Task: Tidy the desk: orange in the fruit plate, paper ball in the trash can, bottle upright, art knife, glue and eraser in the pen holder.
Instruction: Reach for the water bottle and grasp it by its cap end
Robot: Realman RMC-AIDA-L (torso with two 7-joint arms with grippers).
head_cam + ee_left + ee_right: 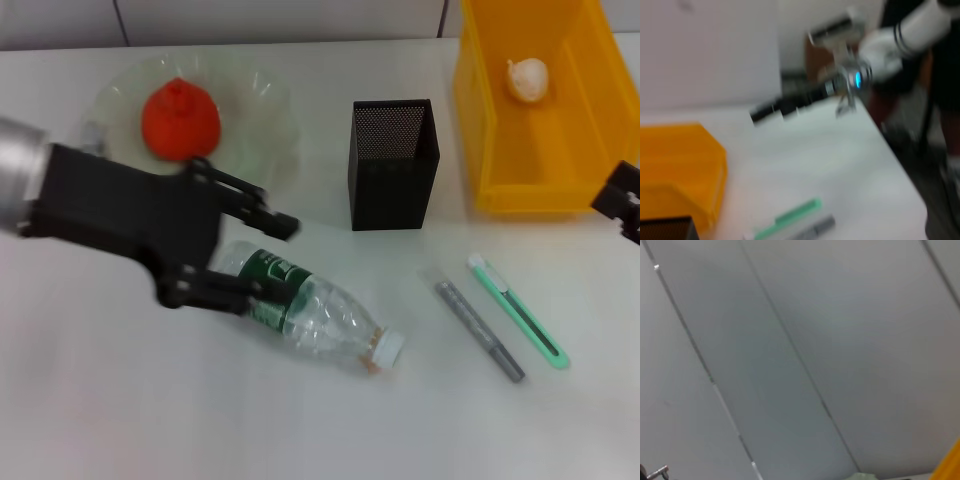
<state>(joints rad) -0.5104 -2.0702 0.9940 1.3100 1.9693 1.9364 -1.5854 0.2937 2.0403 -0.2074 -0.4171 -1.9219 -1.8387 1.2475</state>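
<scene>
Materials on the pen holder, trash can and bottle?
Pen holder: looks like matte black metal mesh, fine perforations visible. Trash can: glossy yellow plastic, probably, with smooth moulded walls. Bottle: thin clear plastic, ribbed and see-through.

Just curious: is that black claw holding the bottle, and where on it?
No: the left gripper is open, its fingers high above the bottle, not around it.

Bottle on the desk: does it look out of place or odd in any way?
Yes. The bottle lies on its side in front of the fruit plate, cap pointing to the robot's right, not upright. The left gripper is open with its fingers high above the bottle. The right gripper sits at the desk's right edge.
</scene>
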